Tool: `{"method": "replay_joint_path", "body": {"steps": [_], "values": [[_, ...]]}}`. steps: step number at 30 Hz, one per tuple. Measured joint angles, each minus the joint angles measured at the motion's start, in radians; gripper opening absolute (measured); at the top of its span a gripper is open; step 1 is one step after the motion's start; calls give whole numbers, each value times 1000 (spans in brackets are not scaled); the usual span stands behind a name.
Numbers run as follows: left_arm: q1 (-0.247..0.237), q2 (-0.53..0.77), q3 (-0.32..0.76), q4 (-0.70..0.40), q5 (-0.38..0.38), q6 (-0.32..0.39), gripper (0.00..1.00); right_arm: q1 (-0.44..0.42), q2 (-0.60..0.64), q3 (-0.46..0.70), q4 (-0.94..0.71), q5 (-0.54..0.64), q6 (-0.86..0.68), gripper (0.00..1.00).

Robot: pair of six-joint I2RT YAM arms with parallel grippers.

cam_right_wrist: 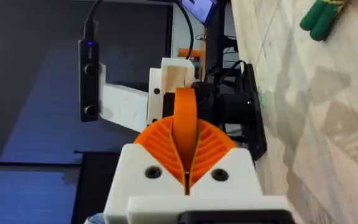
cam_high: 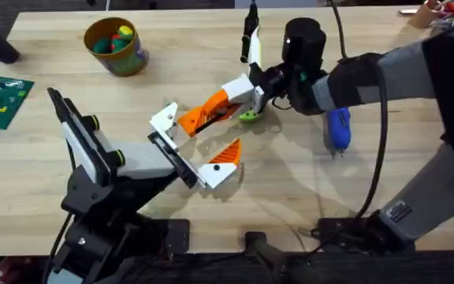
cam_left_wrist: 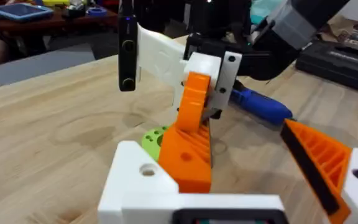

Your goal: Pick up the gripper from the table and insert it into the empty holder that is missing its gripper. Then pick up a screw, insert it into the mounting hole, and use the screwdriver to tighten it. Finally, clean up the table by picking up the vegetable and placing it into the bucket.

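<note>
The right gripper (cam_high: 249, 88) is clamped on the tip of the long orange gripper finger (cam_high: 205, 114), holding it tilted above the table (cam_high: 53, 173) with its base just beside the empty white holder (cam_high: 164, 118). The left gripper (cam_high: 191, 146) stands open: that bare holder on one side, its orange-padded jaw (cam_high: 225, 155) on the other. The green piece with holes lies under the finger, the blue screwdriver (cam_high: 338, 129) near the right arm, and the bucket (cam_high: 116, 46) well apart.

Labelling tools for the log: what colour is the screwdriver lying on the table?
Blue; the screwdriver shows best in the overhead view.
</note>
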Motion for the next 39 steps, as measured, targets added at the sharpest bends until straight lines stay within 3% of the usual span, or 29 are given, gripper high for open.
{"method": "replay_joint_path", "body": {"steps": [39], "values": [[0,0,0,1,-3,1,986,13,-18,13,50,0,36,34]]}}
